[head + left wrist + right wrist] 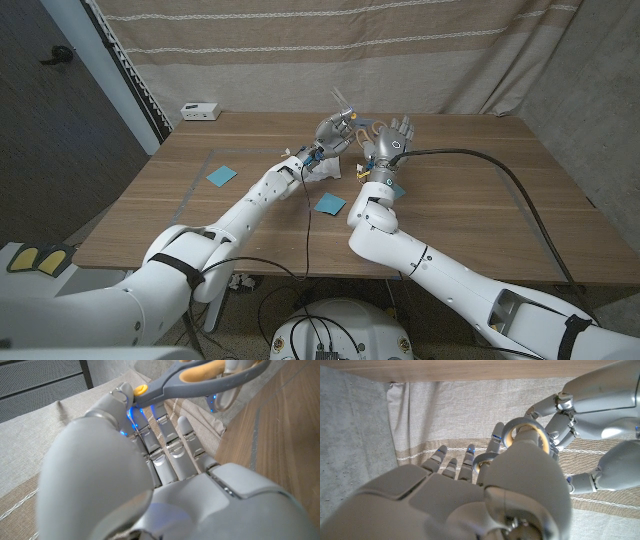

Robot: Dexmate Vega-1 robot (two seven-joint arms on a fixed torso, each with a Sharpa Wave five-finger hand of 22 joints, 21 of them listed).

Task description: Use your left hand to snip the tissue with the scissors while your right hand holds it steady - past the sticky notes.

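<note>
Scissors (345, 113): upper centre, gripped by left hand (330, 130)
Right hand (392, 140): fingers spread, touching handles
Tissue (322, 168): uncut

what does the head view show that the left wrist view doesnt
Head view alone: the sticky notes on the table, a white box at the far edge, and the right hand raised with fingers spread. Left wrist view alone: a close look at the yellow pivot and handle loops. Both: the left hand holding the scissors, the wooden table, the striped curtain.

No text, label or number can be read anywhere.
</note>
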